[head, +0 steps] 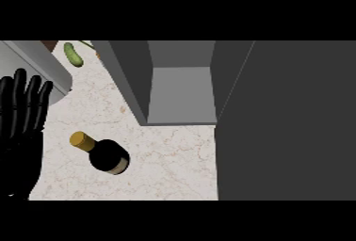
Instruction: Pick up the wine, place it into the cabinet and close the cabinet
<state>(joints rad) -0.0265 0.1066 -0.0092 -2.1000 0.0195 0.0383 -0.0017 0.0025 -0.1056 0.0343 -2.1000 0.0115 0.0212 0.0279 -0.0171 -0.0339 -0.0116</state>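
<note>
Fingers straight and pointing up, the black left hand [21, 127] rests at the left edge of the head view, released and holding nothing. It fills much of that edge from the lower corner upward. The right hand does not show.

Just to the right of the hand, not touching it, the wine bottle [106, 155] stands on the pale marbled counter [167, 164]. Seen from steeply above, it shows a gold cap at its upper left and a dark body that widens toward the lower right, with a pale band along its lower edge. No writing or brand can be read on the bottle.

Above and to the right of the bottle, well apart from it, the grey cabinet [181, 94] stands open, its lighter inner floor visible between darker side walls. The open cabinet door [285, 122], a large dark grey panel, covers the right side of the view from top to bottom.

At the upper left, behind the fingertips, sits a light grey rounded object [49, 66] that cannot be identified. Just beyond it, a green cucumber [73, 54] lies on the counter near the cabinet's left wall.
</note>
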